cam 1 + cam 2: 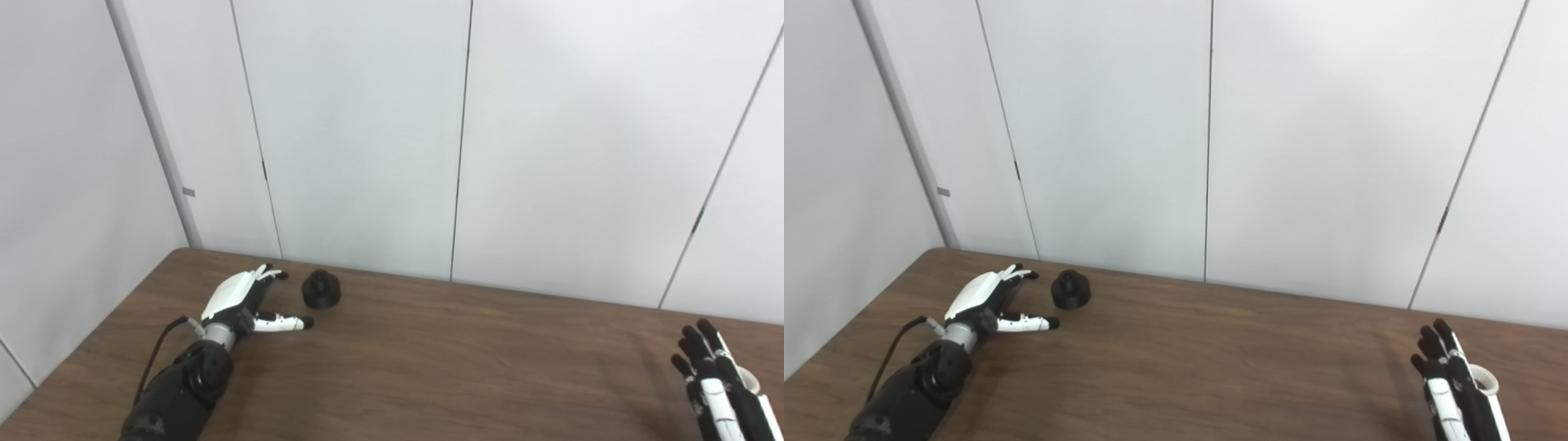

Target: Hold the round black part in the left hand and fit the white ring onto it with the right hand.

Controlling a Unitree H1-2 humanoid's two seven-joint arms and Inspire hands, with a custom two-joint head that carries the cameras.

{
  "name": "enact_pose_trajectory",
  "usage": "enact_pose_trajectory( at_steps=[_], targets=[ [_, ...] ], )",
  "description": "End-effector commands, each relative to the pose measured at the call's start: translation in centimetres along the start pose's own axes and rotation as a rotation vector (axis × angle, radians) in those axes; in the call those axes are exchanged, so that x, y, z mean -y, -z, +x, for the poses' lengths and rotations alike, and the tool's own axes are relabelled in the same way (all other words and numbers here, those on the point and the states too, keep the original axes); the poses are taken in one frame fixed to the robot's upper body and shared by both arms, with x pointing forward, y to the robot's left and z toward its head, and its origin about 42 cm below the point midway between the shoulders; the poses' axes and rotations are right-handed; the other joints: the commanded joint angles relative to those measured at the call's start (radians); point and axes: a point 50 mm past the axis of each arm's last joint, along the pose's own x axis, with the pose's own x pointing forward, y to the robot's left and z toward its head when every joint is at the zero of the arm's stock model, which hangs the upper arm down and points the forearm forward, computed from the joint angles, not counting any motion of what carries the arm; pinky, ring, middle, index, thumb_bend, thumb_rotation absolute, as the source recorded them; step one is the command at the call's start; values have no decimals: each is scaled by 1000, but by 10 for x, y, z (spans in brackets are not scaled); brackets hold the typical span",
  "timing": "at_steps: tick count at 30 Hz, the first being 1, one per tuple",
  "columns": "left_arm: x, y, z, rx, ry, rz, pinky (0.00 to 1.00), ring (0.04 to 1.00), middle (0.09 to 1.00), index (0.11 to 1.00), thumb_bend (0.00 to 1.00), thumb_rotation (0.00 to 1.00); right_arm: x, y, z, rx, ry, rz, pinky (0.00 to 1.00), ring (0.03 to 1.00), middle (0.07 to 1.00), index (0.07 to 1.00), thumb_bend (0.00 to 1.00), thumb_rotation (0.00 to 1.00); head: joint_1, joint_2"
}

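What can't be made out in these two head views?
- white ring: mostly hidden behind the right hand in both views; whether it lies on the table or touches the hand is unclear.
- Right hand: palm side turned away, wrist cut off by the bottom edge.
- round black part: top detail too small; left hand is open beside it.

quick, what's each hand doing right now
Left hand: open, holding nothing, beside the round black part.
Right hand: fingers extended, next to the white ring; a grasp cannot be told.

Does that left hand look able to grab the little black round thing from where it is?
Probably yes. The left hand lies open on the table beside the round black part, with nothing between them.
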Motion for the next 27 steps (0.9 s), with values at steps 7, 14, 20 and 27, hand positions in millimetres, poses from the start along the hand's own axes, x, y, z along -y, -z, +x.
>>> enact_pose_trajectory(
  at_steps=[7, 14, 20, 27],
  targets=[
    [-39, -18, 19, 48, -65, 45, 1000, 1000, 998, 875, 1000, 516, 2, 16, -21, -60, 29, 1, 952, 964, 945, 949, 478, 682, 0, 4],
    [-39, -17, 23, 56, -70, 41, 1000, 999, 978, 847, 1000, 462, 1, 13, -21, -57, 25, 3, 963, 970, 949, 950, 481, 699, -1, 4],
    [-40, -16, 27, 44, -57, 58, 1000, 999, 977, 842, 1000, 472, 1, 11, -23, -54, 24, -6, 958, 973, 945, 948, 487, 699, -4, 6],
    [-42, -15, 32, 43, -41, 56, 999, 997, 974, 837, 1000, 502, 3, 9, -25, -43, 28, 14, 945, 962, 945, 948, 470, 682, -10, 8]
  ],
)
